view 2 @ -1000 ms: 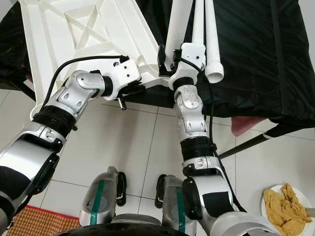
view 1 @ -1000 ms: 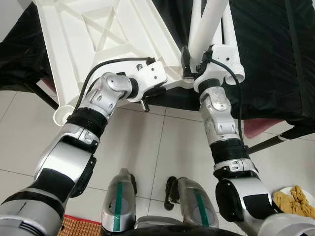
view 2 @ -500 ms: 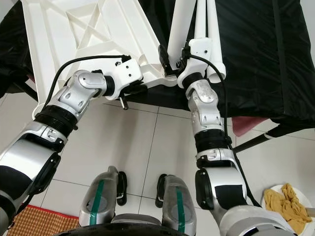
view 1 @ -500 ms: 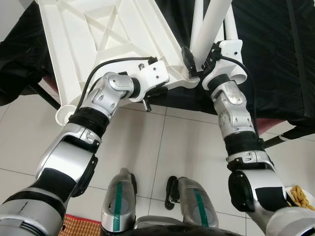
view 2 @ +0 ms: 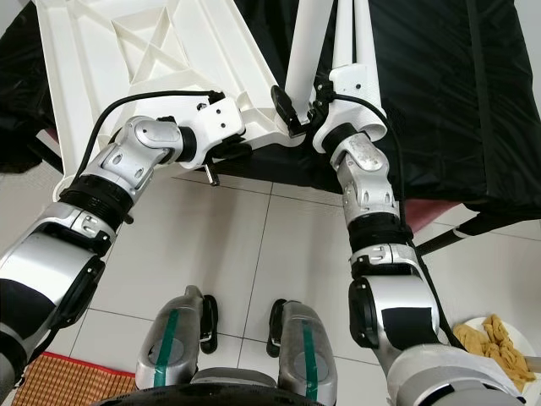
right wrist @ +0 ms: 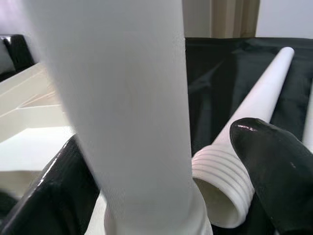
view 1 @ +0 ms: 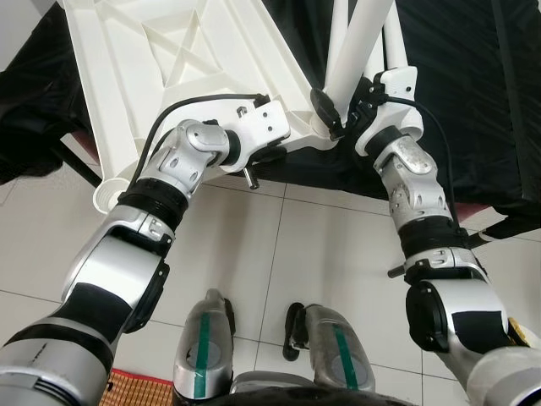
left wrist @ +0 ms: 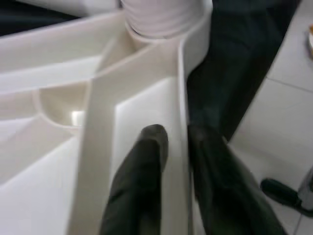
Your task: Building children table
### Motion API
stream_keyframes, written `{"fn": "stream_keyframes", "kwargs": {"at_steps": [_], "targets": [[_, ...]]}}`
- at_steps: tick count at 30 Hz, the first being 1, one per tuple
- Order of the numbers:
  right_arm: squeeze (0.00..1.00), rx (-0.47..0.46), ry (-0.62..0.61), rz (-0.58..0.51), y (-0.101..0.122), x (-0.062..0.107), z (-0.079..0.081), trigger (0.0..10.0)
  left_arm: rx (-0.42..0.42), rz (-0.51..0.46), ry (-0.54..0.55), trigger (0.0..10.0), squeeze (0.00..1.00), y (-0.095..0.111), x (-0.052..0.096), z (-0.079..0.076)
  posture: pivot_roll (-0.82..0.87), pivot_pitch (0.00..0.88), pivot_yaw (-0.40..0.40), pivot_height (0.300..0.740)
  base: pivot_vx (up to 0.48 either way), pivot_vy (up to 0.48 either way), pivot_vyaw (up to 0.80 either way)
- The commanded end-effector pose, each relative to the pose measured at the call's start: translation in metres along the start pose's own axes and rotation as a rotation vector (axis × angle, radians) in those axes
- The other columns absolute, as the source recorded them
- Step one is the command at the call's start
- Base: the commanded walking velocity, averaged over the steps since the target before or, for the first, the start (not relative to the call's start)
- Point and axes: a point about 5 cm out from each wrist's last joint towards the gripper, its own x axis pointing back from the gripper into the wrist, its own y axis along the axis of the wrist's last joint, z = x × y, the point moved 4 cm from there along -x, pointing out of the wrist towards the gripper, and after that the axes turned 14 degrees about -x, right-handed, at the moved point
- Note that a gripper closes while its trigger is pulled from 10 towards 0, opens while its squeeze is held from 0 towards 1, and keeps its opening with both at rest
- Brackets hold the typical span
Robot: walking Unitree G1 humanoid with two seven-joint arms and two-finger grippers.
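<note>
White table leg (view 2: 306, 63) stands steeper than a second ago, between the open fingers of my right gripper (view 2: 296, 108) and already in its corner socket; my left gripper (left wrist: 173, 142) pinches the tabletop (view 1: 169, 76) rim.

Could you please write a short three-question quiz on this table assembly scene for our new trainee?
1. True or false: the left gripper pinches the rim of the white tabletop.
2. What does the right gripper have between its fingers? A) a white table leg B) the black cloth C) a yellow rag
3. Fill in: the spare leg lying on the black cloth ends in a ______ collar.

Key
1. True: one finger sits on each side of the rim.
2. A, the upright table leg at the tabletop's corner socket.
3. Ribbed (threaded).
</note>
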Motion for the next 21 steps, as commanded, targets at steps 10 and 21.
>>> {"fn": "stream_keyframes", "kwargs": {"at_steps": [10, 21], "targets": [[0.00, -0.029, 0.023, -0.011, -0.001, 0.004, -0.003, 10.0, -0.075, -0.012, 0.112, 10.0, 0.00, 0.010, 0.013, 0.028, 0.00, 0.000, 0.004, 0.740, 0.000, 0.000, 0.00], [0.00, -0.030, 0.055, 0.000, 0.002, 0.004, -0.008, 10.0, 0.119, -0.138, 0.177, 10.0, 0.00, 0.016, 0.034, 0.039, 0.02, 0.029, -0.013, 0.740, 0.000, 0.000, 0.00]]}}
